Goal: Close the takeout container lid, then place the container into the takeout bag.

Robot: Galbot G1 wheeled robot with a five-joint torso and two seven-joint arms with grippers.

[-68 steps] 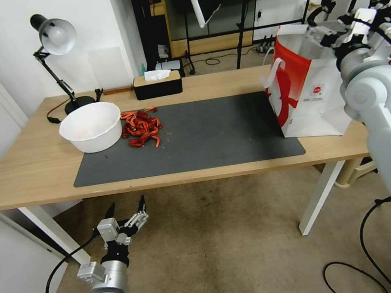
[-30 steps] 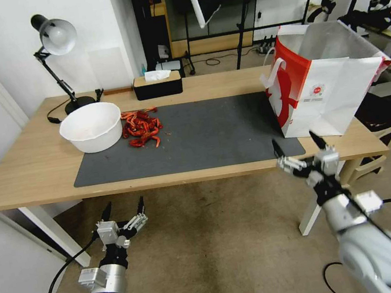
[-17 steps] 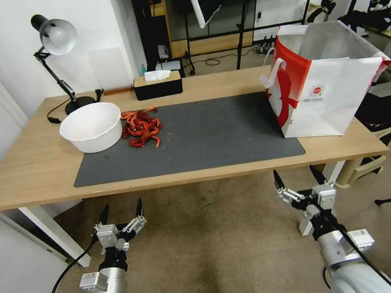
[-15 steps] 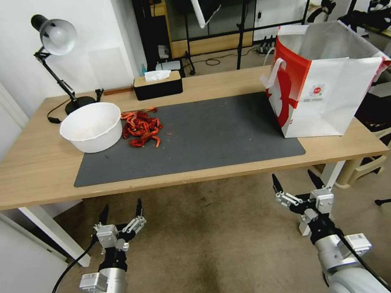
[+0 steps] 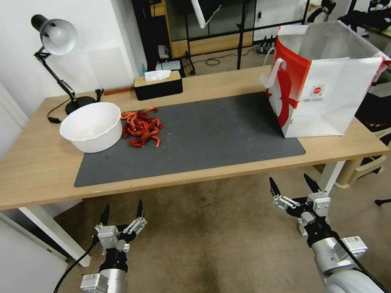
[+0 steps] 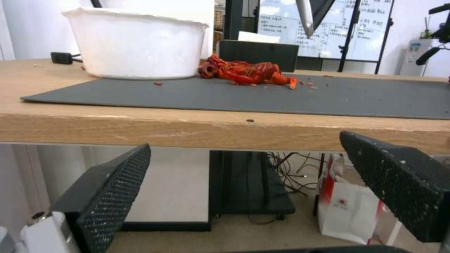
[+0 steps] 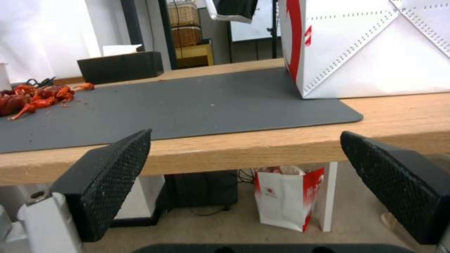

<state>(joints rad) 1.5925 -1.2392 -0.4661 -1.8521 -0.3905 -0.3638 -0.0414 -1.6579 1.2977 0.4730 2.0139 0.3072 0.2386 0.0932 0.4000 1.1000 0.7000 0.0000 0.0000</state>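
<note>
The takeout bag (image 5: 324,93) stands open at the right end of the table, white with a red side and a small red logo; its lower part (image 7: 375,52) rises beyond the mat. The takeout container and its lid are out of view. Both arms hang below the table's front edge. My left gripper (image 5: 121,214) is open and holds nothing, under the table's left part. My right gripper (image 5: 290,185) is open and holds nothing, under the right part. In the wrist views, the left gripper (image 6: 244,144) and right gripper (image 7: 246,136) face the table edge.
A dark mat (image 5: 189,137) covers the table's middle. A big white bowl (image 5: 91,128) and a pile of red crayfish shells (image 5: 141,127) sit at its left. A desk lamp (image 5: 56,50) and tissue box (image 5: 157,84) stand behind. Another small bag (image 7: 286,196) stands on the floor under the table.
My right arm came down from beside the bag's top to below the table's front edge, gripper open. My left gripper turned slightly. Nothing on the table moved.
</note>
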